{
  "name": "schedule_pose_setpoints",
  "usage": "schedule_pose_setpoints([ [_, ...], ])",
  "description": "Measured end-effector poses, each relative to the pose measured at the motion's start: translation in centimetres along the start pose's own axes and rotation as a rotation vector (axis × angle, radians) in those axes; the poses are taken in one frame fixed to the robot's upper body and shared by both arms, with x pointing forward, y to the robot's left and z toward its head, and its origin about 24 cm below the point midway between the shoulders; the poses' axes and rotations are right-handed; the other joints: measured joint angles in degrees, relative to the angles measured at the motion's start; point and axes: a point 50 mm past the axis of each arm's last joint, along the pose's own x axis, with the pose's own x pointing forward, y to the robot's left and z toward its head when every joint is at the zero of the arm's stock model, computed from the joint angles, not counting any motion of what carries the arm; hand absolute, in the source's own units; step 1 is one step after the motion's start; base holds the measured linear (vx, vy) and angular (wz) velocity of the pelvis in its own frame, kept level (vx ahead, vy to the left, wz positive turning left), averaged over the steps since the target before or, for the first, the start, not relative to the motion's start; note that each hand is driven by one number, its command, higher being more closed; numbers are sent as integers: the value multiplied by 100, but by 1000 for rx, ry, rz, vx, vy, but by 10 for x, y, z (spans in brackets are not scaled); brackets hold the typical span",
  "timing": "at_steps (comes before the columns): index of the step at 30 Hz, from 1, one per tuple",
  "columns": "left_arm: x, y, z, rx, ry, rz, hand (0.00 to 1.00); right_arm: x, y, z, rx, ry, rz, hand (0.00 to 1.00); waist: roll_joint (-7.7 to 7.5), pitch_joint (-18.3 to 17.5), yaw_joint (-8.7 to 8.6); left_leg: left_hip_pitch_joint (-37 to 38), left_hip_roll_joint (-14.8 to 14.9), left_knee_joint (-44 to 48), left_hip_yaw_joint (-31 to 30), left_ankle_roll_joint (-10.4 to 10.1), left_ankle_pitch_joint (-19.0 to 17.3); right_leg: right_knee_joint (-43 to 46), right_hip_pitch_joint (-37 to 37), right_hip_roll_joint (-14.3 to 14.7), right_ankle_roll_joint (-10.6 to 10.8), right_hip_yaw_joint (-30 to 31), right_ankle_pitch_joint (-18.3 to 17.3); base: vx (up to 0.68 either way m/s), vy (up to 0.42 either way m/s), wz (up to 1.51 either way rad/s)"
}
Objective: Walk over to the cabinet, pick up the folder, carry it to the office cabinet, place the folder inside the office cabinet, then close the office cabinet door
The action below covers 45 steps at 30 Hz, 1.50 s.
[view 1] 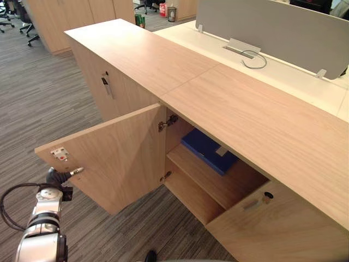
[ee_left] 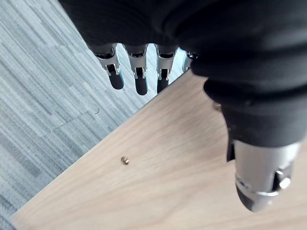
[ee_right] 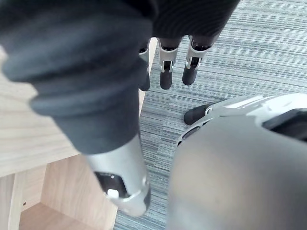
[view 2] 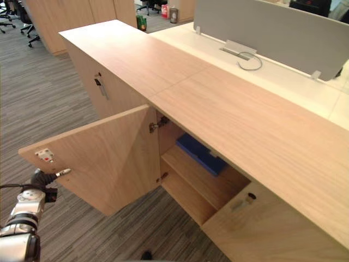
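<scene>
At eight o'clock the left hand sits at the free edge of the open door, fingers straight, holding nothing. I'd push flat near that edge toward two o'clock until the door meets the cabinet. The blue folder already lies on the shelf inside, and the right hand hangs loose, fingers empty.

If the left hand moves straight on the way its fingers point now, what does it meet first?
Probably the open door: the left hand is right at its free edge; depth is unclear.
</scene>
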Motion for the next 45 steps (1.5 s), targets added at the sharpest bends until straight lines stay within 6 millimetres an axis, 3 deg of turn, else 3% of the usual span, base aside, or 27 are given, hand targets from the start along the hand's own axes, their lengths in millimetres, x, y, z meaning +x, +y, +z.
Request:
schedule_pose_setpoints([
  [5,3,11,12,88,-32,20,0,-1,-5,-6,1,12,-10,0,23,12,-4,1,5,1,41,-11,-9,-9,-17,0,4,33,8,-6,-10,-7],
  [12,4,16,10,104,-2,57,0,-2,-7,-7,10,12,0,0,44,4,20,19,26,3,240,-22,-16,-110,-46,-2,29,210,128,-11,-2,-12],
  [18,1,8,9,52,-22,70,0,-3,-8,-10,20,5,-2,0,48,-2,64,-8,4,3,327,12,10,-109,-119,-31,56,302,196,-42,10,-8],
  [20,-8,-9,1,46,-60,50,0,-3,-10,-11,19,5,-8,0,64,-19,129,-15,-32,3,318,33,25,-108,-122,-65,68,293,203,-16,16,2],
  [22,-29,-41,-25,7,-53,-28,0,-4,-14,-15,19,11,-25,0,118,-111,225,-49,-97,2,267,69,49,-106,-155,-125,75,256,204,-24,34,12],
  [25,-53,-73,-50,-13,-32,-101,0,-5,-16,-15,12,11,-34,0,145,-194,244,-139,-170,2,143,129,116,-104,-173,-190,104,111,214,-25,31,25],
  [28,-83,-102,-71,160,-52,-248,0,-5,-19,-14,-6,10,-43,0,190,-241,290,-220,-239,0,-30,170,202,-87,-165,-247,123,-45,219,-39,12,31],
  [31,-113,-127,-79,272,-112,-405,0,-5,-19,-12,-43,5,-51,0,200,-239,379,-337,-280,-5,-198,189,287,-90,-176,-275,176,-216,250,-68,-10,39],
  [36,-165,-177,-65,378,-324,-775,0,-4,-18,-7,-87,-16,-59,0,197,-241,339,-543,-323,-29,-563,202,442,-122,-170,-274,194,-583,232,-68,-42,38],
  [39,-195,-199,-25,245,-544,-858,0,-4,-17,-6,-93,-17,-60,0,170,-254,311,-719,-339,-31,-870,175,562,-203,-161,-228,189,-922,231,-39,-72,57],
  [41,-200,-198,-10,203,-624,-851,0,-3,-15,-4,-131,-19,-51,0,156,-255,314,-739,-342,-32,-1008,130,607,-201,-128,-209,187,-1050,231,-4,-81,40],
  [45,-195,-192,-2,175,-642,-809,0,-1,-10,3,-183,-31,-35,0,142,-270,336,-833,-333,-32,-1274,66,656,-206,-95,-157,184,-1333,227,20,-80,33],
])
